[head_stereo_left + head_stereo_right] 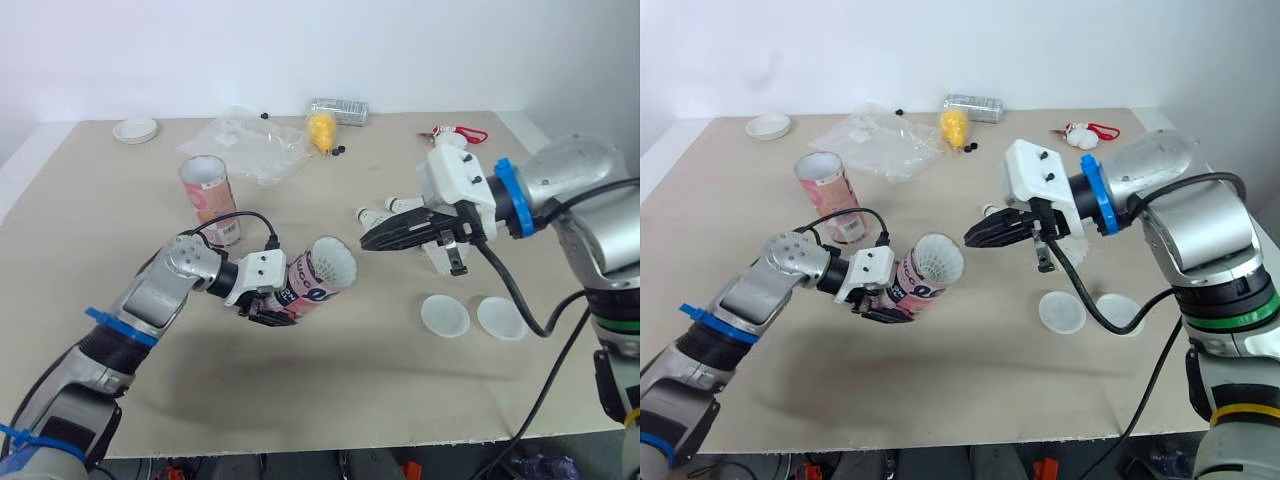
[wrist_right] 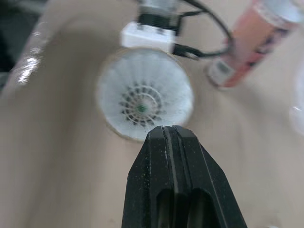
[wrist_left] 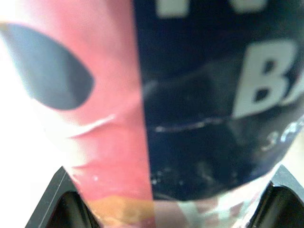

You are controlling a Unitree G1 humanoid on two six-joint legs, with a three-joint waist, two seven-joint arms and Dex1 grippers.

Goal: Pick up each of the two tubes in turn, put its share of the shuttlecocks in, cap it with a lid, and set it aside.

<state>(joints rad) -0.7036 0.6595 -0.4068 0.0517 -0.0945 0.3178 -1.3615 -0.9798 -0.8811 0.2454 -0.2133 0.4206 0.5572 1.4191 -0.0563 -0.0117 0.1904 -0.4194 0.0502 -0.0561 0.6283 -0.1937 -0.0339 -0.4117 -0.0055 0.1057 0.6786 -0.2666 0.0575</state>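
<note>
The held tube (image 1: 318, 277) lies tilted above the middle of the bench (image 1: 350, 395), its open mouth turned toward 3 o'clock. A white shuttlecock (image 2: 142, 102) sits skirt-out just inside the rim. The left tool (image 1: 270, 300) is clenched around the tube's lower body.

Just off the mouth, at 3 o'clock, the right tool (image 1: 366, 241) points at the shuttlecock with its fingers pressed together and nothing between them.

This looks like the filling step for the first tube; how many shuttlecocks are already inside I cannot tell.

Loose shuttlecocks (image 1: 385, 210) lie at 2 o'clock, behind the right tool. Two lids (image 1: 445, 315) rest flat at 4 o'clock, and the second tube (image 1: 210, 198) stands upright at 10 o'clock.

The next move likely calls for the right tool to stay shut, go to the tube's mouth and push the shuttlecock in. Meanwhile the left tool should keep the mouth steady and facing the right tool.
</note>
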